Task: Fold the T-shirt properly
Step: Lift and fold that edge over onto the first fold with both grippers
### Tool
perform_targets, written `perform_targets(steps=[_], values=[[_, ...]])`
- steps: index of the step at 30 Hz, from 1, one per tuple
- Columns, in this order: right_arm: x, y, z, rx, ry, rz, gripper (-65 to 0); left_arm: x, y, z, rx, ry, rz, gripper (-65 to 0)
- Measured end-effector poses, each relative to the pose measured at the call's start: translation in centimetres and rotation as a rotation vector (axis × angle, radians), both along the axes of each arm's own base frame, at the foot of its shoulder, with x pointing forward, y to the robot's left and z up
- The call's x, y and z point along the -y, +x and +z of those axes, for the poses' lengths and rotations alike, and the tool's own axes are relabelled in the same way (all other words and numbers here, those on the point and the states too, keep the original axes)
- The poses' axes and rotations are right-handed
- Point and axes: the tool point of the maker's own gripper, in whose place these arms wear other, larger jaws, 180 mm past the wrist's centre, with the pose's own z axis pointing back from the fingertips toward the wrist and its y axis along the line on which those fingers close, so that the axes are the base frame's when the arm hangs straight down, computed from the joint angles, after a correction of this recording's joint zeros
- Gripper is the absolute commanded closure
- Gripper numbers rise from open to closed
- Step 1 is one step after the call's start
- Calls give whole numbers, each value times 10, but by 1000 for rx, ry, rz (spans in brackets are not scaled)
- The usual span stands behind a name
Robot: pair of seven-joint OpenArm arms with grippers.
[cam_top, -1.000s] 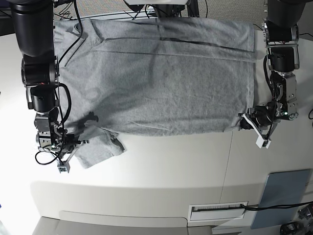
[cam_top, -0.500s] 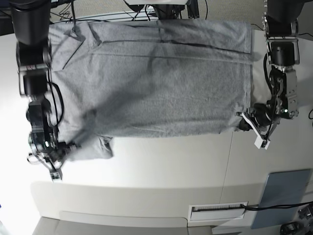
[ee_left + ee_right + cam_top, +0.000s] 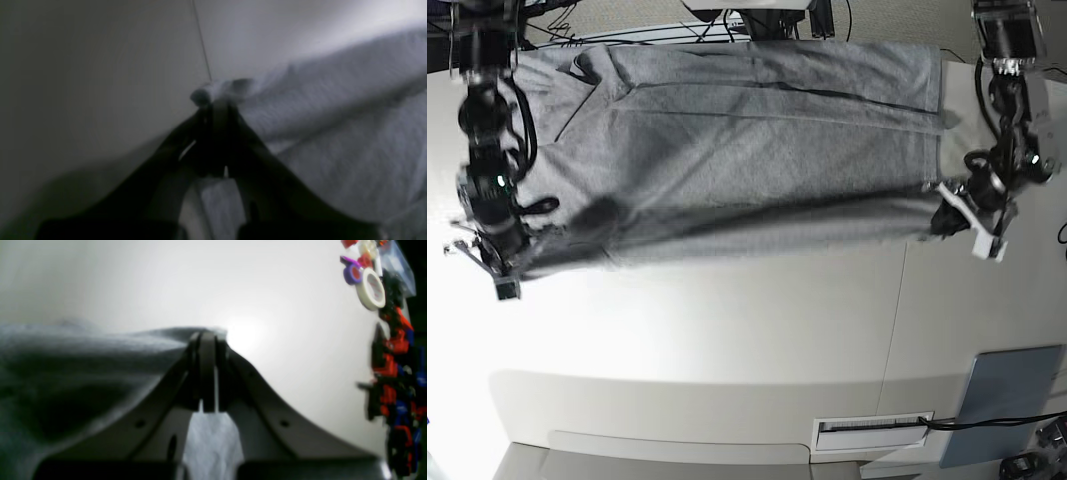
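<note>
The heather-grey T-shirt (image 3: pixel 747 150) lies spread across the white table (image 3: pixel 727 340), plain side up, its near edge raised off the surface and pulled taut between the two arms. At the right of the base view, my left gripper (image 3: pixel 939 218) is shut on the shirt's corner. The left wrist view shows the fabric (image 3: pixel 333 100) bunched at the closed tips of the left gripper (image 3: pixel 215 100). My right gripper (image 3: pixel 522 258), at the left of the base view, is shut on the other end. In the right wrist view, the right gripper (image 3: pixel 206 336) pinches the cloth edge (image 3: pixel 83 356).
A grey-blue flat panel (image 3: pixel 1007 400) lies at the near right corner. Beside it is a white slotted plate (image 3: pixel 872 432). A seam (image 3: pixel 897 330) crosses the tabletop. The right wrist view shows a tape roll (image 3: pixel 370 283) and a heap of small red and blue parts (image 3: pixel 393 356). Cables run along the far edge.
Both grippers have risen and moved toward the far side, carrying the shirt's near edge with them. The loose sleeve flap at the left has been drawn up off the table.
</note>
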Motion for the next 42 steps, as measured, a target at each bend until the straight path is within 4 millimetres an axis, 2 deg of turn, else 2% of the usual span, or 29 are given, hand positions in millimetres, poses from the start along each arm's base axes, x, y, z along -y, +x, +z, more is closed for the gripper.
perform_targets(steps=[4, 9, 15, 20, 24, 30, 34, 37, 40, 42], values=[[-3, -38, 5, -15, -16, 3, 0, -8, -21, 6, 14, -39, 21, 0], [-3, -78, 14, -38, -46, 2, 0, -24, -48, -1, -18, -52, 71, 0], [-5, -123, 23, -79, -67, -18, 0, -27, -80, -4, -35, -93, 49, 0], [5, -161, 4, -189, -61, -76, 0, -33, -104, -14, -86, -94, 73, 0], [8, -181, -8, -254, -61, -104, 0, -29, -122, -22, -122, -88, 37, 0], [10, -213, -24, -368, -67, -127, 0, -30, -128, -25, -136, -87, 38, 0], [11, -221, -27, -393, -81, -129, 0, -30, -127, -24, -135, -87, 38, 0], [9, -209, -21, -335, -82, -103, -17, -30, -127, -24, -135, -87, 38, 0], [3, -194, -15, -278, -56, -78, -182, -30, -127, -24, -135, -87, 38, 0], [-10, -186, -16, -262, 7, -31, -236, -30, -128, -25, -136, -87, 38, 0]])
